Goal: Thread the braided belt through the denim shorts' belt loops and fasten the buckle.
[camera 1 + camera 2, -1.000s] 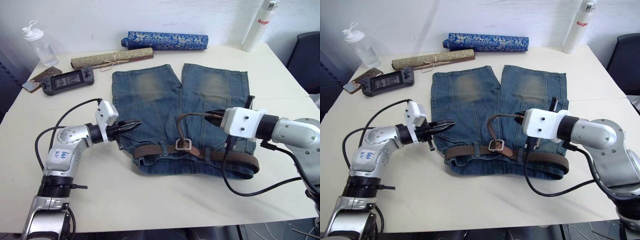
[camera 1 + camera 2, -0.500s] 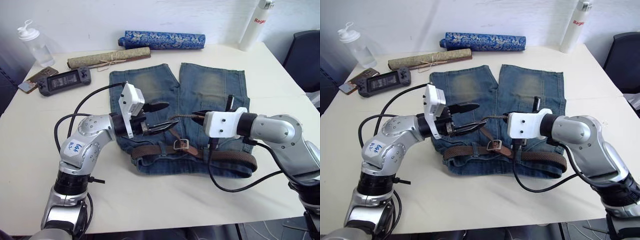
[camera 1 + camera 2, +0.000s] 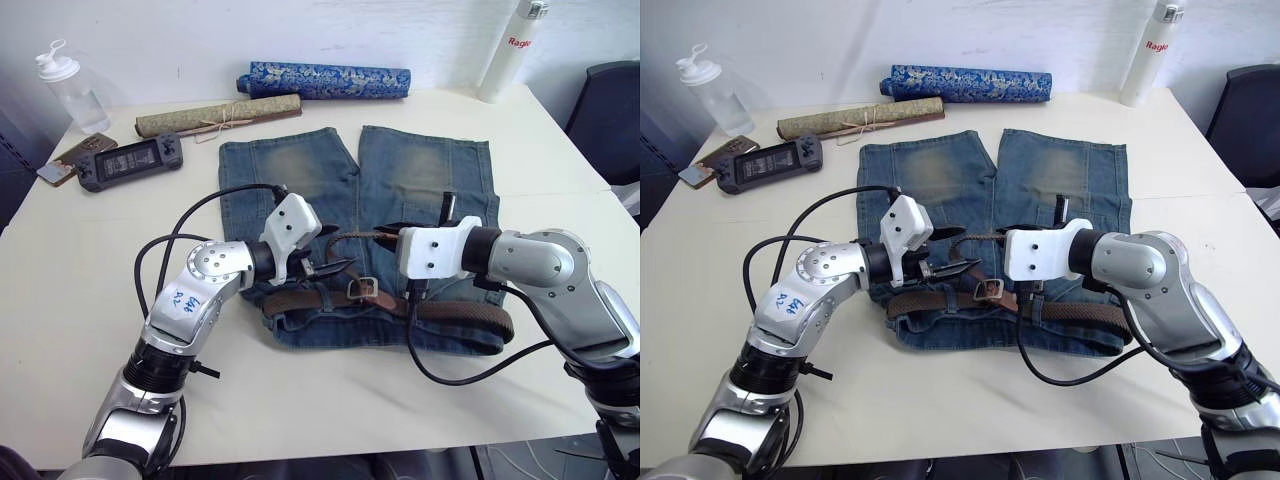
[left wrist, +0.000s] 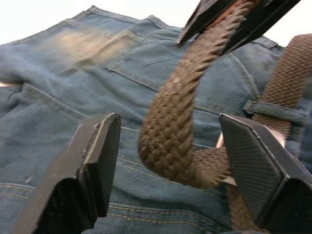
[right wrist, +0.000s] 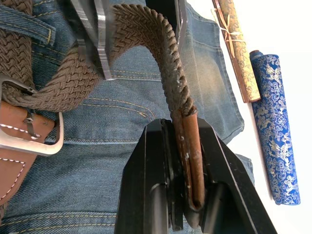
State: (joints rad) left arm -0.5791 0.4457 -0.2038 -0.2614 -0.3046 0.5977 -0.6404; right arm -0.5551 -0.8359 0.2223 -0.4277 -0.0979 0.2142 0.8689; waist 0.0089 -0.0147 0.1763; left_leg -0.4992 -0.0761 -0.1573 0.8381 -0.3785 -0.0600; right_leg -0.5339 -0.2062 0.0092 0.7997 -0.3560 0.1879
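Observation:
The faded denim shorts (image 3: 420, 170) lie flat mid-table, waistband toward me. The braided belt (image 3: 470, 315) runs along the waistband under a belt loop (image 4: 265, 108). Its silver buckle (image 3: 362, 289) sits near the middle. The belt's free end arches up off the denim. My right gripper (image 5: 183, 129) is shut on the tan leather tip (image 5: 190, 156) of that end. My left gripper (image 4: 168, 131) is open, one finger on each side of the raised strap (image 4: 180, 112), just left of the right gripper (image 3: 385, 233).
A blue patterned roll (image 3: 325, 80) and a tan roll (image 3: 218, 115) lie at the back. A game controller (image 3: 130, 160), a phone (image 3: 65, 160) and a clear bottle (image 3: 65, 85) sit back left. A white bottle (image 3: 512, 50) stands back right beside a dark chair (image 3: 610, 110).
My left arm swung right from beside the shorts' left edge to the raised belt end and opened its fingers around the strap. My right gripper shifted slightly left, still holding the tip.

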